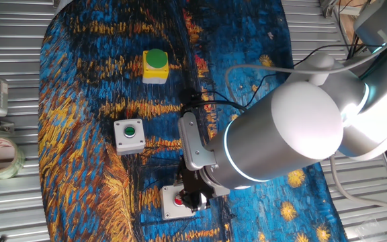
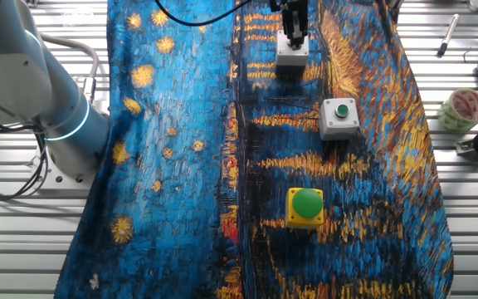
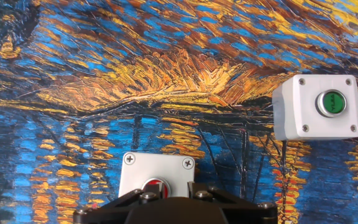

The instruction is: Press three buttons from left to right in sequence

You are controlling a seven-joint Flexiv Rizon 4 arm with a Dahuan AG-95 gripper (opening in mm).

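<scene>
Since your gripper (image 1: 195, 199) sits at the lower middle of the frame directly over the red-button box (image 1: 178, 202), the button lies straight below the fingertips, not touching it. You cannot tell whether the fingers are parted; they hold nothing you can see.

1. Table (image 1: 19, 67): ribbed metal, largely covered by a blue-and-gold painted cloth (image 1: 79, 101)
2. On the cloth, well apart in a row: yellow box (image 1: 155, 66), green-button grey box (image 1: 129, 135), red-button grey box (image 1: 175, 204)
3. On bare metal beside the cloth: tape roll (image 1: 0, 156)
</scene>
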